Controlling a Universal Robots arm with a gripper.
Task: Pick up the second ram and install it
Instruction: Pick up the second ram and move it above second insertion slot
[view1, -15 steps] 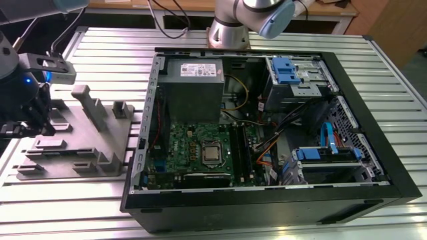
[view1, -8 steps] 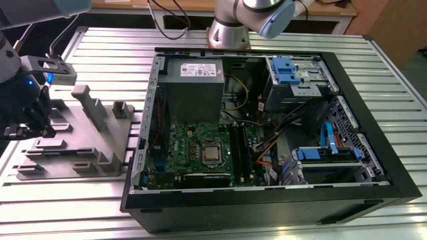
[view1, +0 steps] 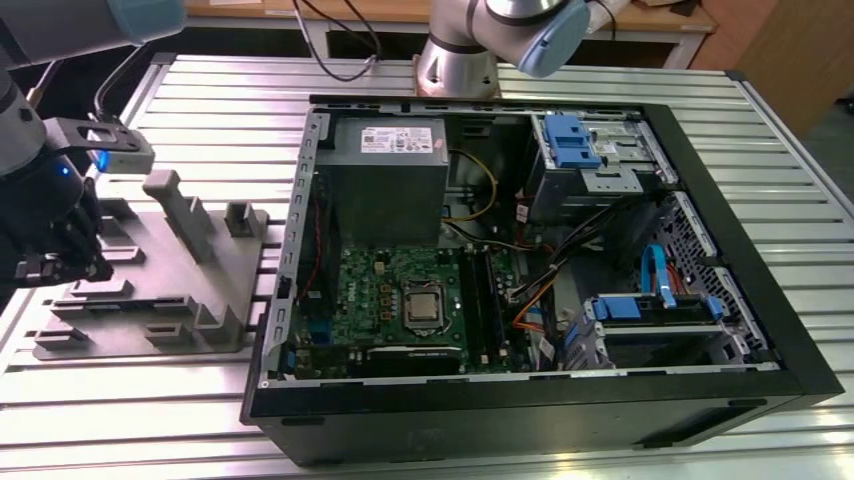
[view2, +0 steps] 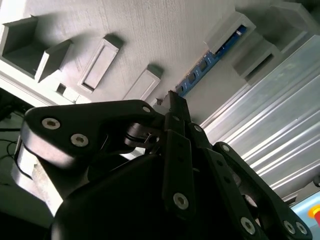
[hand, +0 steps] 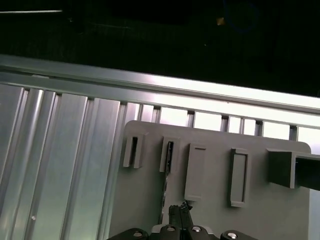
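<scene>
The second ram is a thin blue-green stick standing on edge in a slot of the grey holder tray. In the first wrist view the ram shows edge-on as a dark line on the tray. My gripper hangs just above the tray at the near end of the ram, its black fingers pressed together with nothing between them. In the first wrist view the gripper sits slightly to one side of the ram's line. In the exterior view my gripper is at the far left, over the tray.
An open black computer case lies on the slatted metal table, on the exterior view's right of the tray. Inside are a green motherboard, long black slots, a grey power supply and blue drive brackets.
</scene>
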